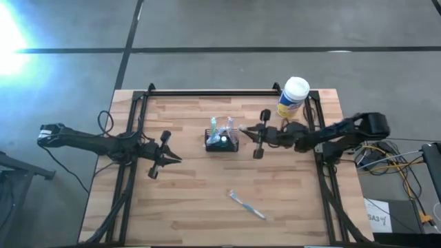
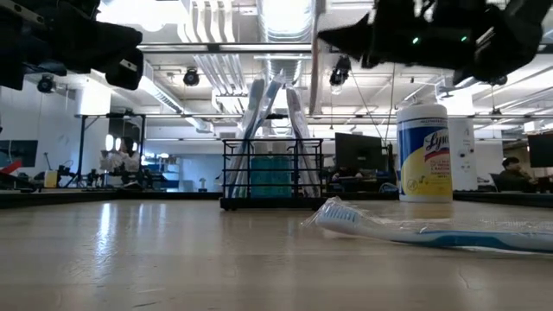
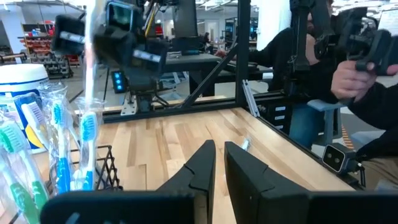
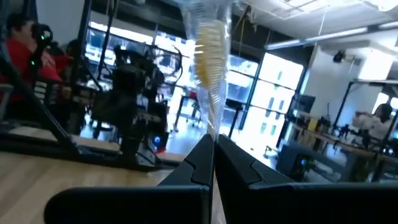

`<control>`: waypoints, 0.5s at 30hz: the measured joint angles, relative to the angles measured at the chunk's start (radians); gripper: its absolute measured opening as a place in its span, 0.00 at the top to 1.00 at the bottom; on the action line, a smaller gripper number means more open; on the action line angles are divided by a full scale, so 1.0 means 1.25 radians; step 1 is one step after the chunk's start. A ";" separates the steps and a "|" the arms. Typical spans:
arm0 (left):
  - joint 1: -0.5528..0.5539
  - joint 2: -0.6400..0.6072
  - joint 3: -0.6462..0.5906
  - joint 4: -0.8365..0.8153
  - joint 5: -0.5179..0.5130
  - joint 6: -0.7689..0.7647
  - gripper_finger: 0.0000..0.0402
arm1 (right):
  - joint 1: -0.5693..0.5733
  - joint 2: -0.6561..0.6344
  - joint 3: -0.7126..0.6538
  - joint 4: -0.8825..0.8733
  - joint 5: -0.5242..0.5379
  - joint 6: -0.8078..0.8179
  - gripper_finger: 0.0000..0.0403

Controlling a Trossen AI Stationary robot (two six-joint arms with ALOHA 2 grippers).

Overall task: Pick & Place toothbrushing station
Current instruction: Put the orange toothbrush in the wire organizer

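Caddy first: the small black wire-mesh rectangular caddy (image 1: 222,143) stands upright on the light wooden slatted table (image 1: 193,207), already holding several wrapped toothbrushes (image 1: 221,128) on end. One more clear-wrapped blue-and-white toothbrush (image 1: 247,205) lies flat on the boards, well apart from the caddy on the near side, so I judge the filling partly done with at least that one left. The right gripper (image 1: 242,129) hangs just beside the caddy, its jaws pinched shut on a wrapped yellow-bristled toothbrush (image 4: 210,68), not yet set in. The left gripper (image 1: 176,158) waits on the caddy's other side, near but apart, jaws nearly together and holding nothing.
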 joint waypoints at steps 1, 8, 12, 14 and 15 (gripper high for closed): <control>0.000 0.000 0.000 0.000 0.000 0.000 0.90 | -0.011 0.024 0.010 0.002 -0.006 0.003 0.98; 0.000 0.000 0.000 0.000 0.000 0.000 0.90 | -0.042 0.202 0.049 0.095 -0.015 0.030 0.98; 0.000 0.000 0.000 0.000 0.000 0.003 0.90 | -0.041 0.271 0.042 0.158 0.009 0.060 0.98; 0.000 0.000 0.000 -0.001 0.000 0.004 0.90 | -0.042 0.295 0.039 0.186 0.012 0.078 0.98; 0.000 0.000 0.000 0.000 0.000 0.004 0.90 | -0.041 0.306 0.039 0.194 0.017 0.085 0.98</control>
